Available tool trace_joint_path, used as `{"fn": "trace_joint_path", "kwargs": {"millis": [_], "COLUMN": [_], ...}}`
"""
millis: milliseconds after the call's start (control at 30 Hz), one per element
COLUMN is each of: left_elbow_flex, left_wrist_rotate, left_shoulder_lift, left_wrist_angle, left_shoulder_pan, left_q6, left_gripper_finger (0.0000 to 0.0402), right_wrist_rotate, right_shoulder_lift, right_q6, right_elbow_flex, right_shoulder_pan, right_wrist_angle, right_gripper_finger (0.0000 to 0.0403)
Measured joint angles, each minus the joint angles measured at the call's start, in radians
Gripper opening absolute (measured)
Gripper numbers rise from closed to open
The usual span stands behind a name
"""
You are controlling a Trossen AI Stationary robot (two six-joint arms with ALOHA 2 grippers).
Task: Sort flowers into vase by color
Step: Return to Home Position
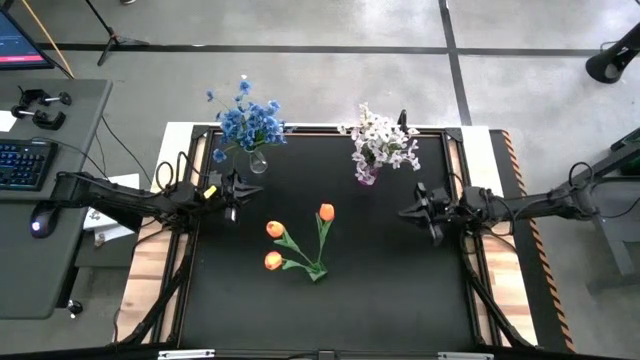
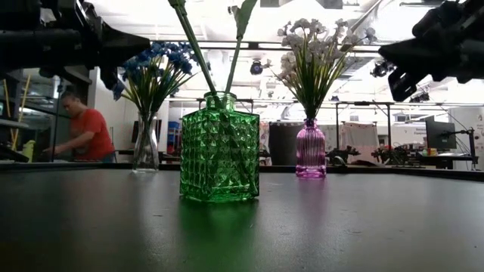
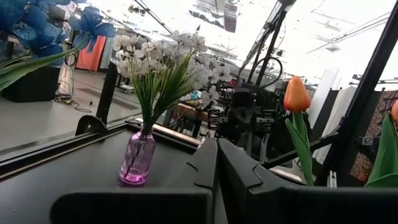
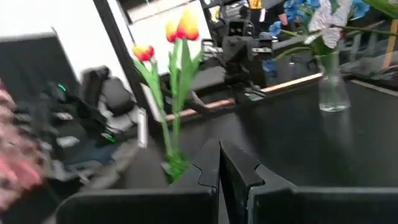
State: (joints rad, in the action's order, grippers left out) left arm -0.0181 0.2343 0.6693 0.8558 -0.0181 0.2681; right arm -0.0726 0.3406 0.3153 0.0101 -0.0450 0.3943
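Three orange tulips [image 1: 275, 229] on thin green stems are standing in the green faceted glass vase [image 2: 219, 147], midway between left gripper [image 1: 252, 189] and right gripper [image 1: 405, 212], both hovering pinched together, empty. Likely light, bendy: pinching mid-stem suits.

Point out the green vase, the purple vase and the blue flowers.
green vase [image 2: 219, 151]: low view, middle of its faceted glass body.
purple vase [image 2: 311, 155]: low view, its ribbed belly.
blue flowers [image 1: 248, 122]: high view, centre of the blossom cluster.

Black table [image 1: 400, 290] carries green vase [image 2: 219, 147], purple vase [image 2: 311, 151] (and clear vase [image 2: 146, 143]).
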Motion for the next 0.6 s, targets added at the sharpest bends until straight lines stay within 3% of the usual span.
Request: {"fn": "trace_joint_path", "kwargs": {"millis": [133, 467, 600], "left_elbow_flex": [0.000, 0.000, 0.001], "left_wrist_rotate": [0.000, 0.000, 0.003], "left_shoulder_lift": [0.000, 0.000, -0.090], "left_wrist_angle": [0.000, -0.002, -0.077], "left_shoulder_pan": [0.000, -0.001, -0.012], "left_q6": [0.000, 0.000, 0.000], "left_gripper_finger": [0.0001, 0.0001, 0.0001], "right_wrist_rotate": [0.047, 0.050, 0.050], "right_shoulder_lift": [0.001, -0.002, -0.070], "right_q6": [-0.061, -0.063, -0.062], "right_elbow_flex": [0.000, 0.000, 0.000], "right_shoulder_pan": [-0.001, -0.001, -0.008], "right_wrist_angle": [-0.047, -0.148, -0.215], "right_gripper_finger": [0.0000, 0.0000, 0.0000]}}
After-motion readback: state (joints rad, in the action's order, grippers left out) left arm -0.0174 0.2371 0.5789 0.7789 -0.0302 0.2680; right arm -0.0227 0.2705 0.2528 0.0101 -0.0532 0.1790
